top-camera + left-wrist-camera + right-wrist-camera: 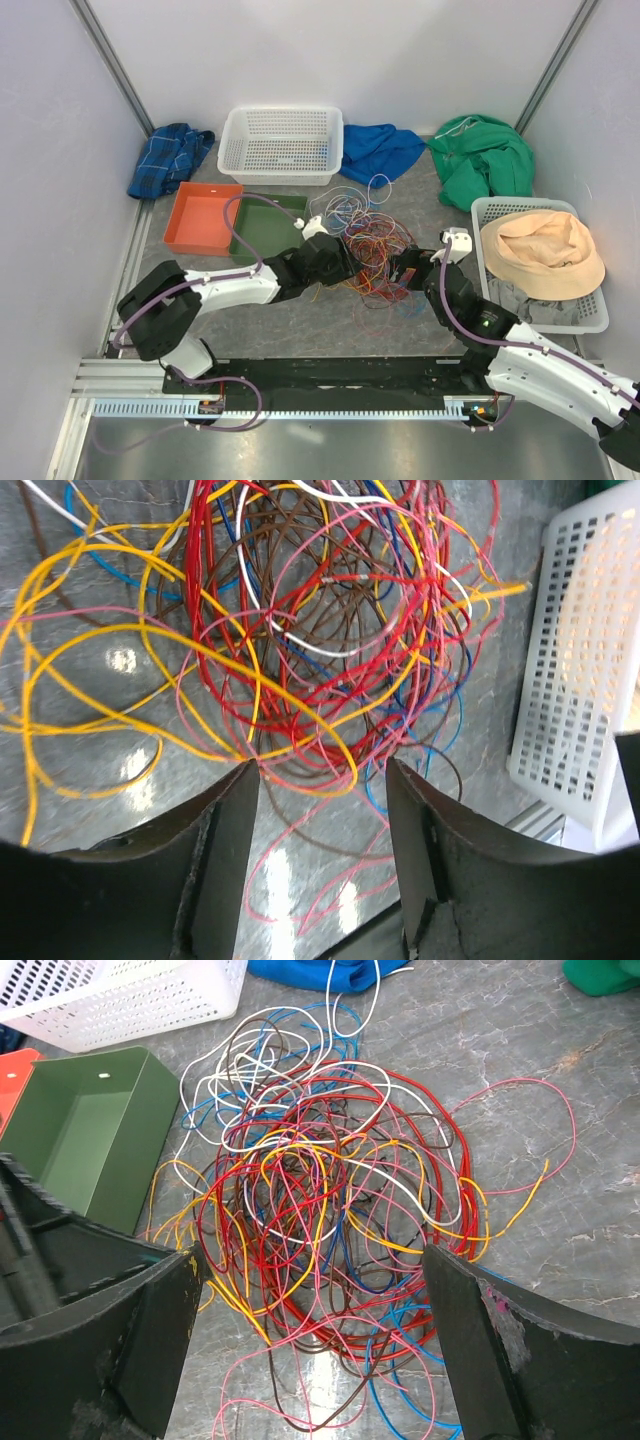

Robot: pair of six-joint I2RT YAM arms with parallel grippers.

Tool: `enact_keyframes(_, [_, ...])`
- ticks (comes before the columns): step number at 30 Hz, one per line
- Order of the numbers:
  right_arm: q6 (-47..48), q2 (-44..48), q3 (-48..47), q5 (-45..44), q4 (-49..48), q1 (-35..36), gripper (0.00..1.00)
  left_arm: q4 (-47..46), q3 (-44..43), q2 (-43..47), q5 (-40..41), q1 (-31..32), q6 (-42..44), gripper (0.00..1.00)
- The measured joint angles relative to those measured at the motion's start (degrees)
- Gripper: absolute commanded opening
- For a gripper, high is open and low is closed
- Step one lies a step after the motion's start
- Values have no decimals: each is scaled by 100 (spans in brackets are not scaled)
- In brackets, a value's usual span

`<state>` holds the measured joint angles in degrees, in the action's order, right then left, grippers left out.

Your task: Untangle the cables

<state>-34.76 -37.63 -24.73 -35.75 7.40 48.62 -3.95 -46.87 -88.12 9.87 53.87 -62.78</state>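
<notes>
The cables (365, 245) lie in one messy heap in the middle of the table (300, 330), just beside the green box (90, 1135). The left gripper (322, 767) and the right gripper (312, 1253) sit at the heap, one on each side — the left with fingers half open, the right with fingers spread wide, and nothing held. The best way, I think, is to pinch just one loose wire at the edge and pull it out slowly — grabbing the thick middle would likely make the knot tighter.
</notes>
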Motion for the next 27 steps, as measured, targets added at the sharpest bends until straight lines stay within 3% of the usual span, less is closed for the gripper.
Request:
enact_keyframes(5, [2,7,17,-22,13,-2,98,-223,-96,-389,-4,0,-168,52])
enact_keyframes(7, [2,7,20,-31,42,-2,98,-267,-181,-522,-7,0,-195,42])
enact_keyframes(9, [2,9,28,-37,46,-2,98,-306,-262,-612,-11,0,-221,38])
enact_keyframes(13, [4,11,52,-59,79,-2,98,-389,-407,-721,-13,0,-238,9])
enact_keyframes(15, [4,15,59,-61,90,-2,98,-385,-442,-730,-13,0,-238,2])
enact_keyframes(20, [4,118,59,-63,140,-2,98,-142,-560,-651,13,0,-111,2])
enact_keyframes(27, [4,326,59,-76,184,-2,98,1344,-1333,175,105,0,905,2])
